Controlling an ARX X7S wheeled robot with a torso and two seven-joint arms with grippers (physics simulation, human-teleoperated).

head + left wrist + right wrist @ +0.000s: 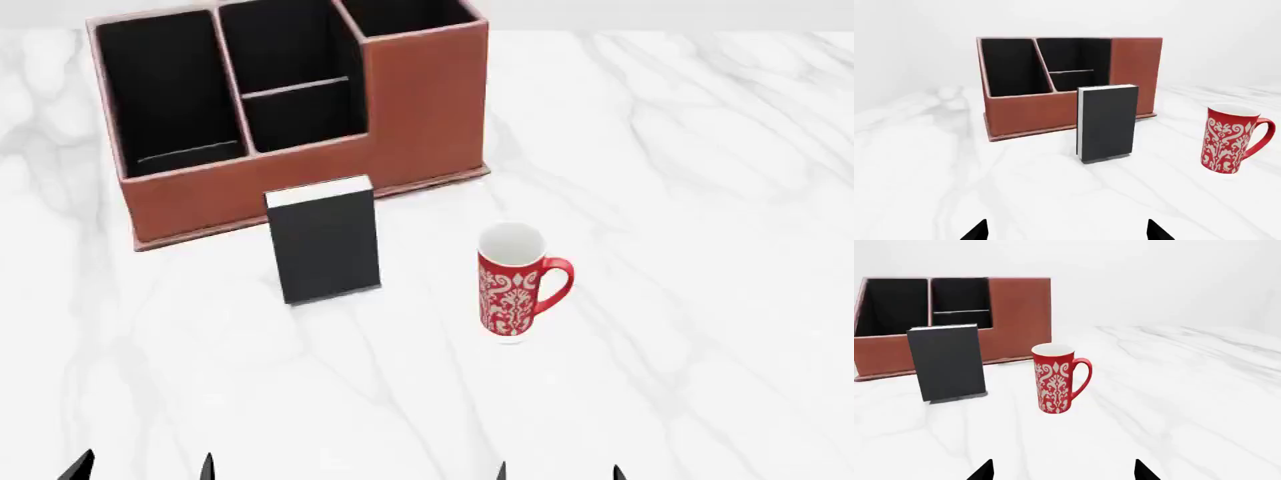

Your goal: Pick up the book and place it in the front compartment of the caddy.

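Observation:
The black book (324, 245) stands upright on the white marble table, just in front of the reddish-brown caddy (427, 110). It also shows in the left wrist view (1107, 124) and the right wrist view (947, 362). The front compartment (304, 120) is the small black cell below a thin crosswise partition; it is empty, as also seen in the left wrist view (1073, 82). My left gripper (1067, 232) is open and empty, well short of the book. My right gripper (1064, 471) is open and empty, facing the mug. Only the fingertips of both show at the head view's lower edge.
A red-and-white patterned mug (514, 285) stands upright to the right of the book, handle to the right; it also shows in the left wrist view (1227, 140) and the right wrist view (1054, 379). The caddy's wide long cell (167, 90) and tall corner cell (407, 15) are empty.

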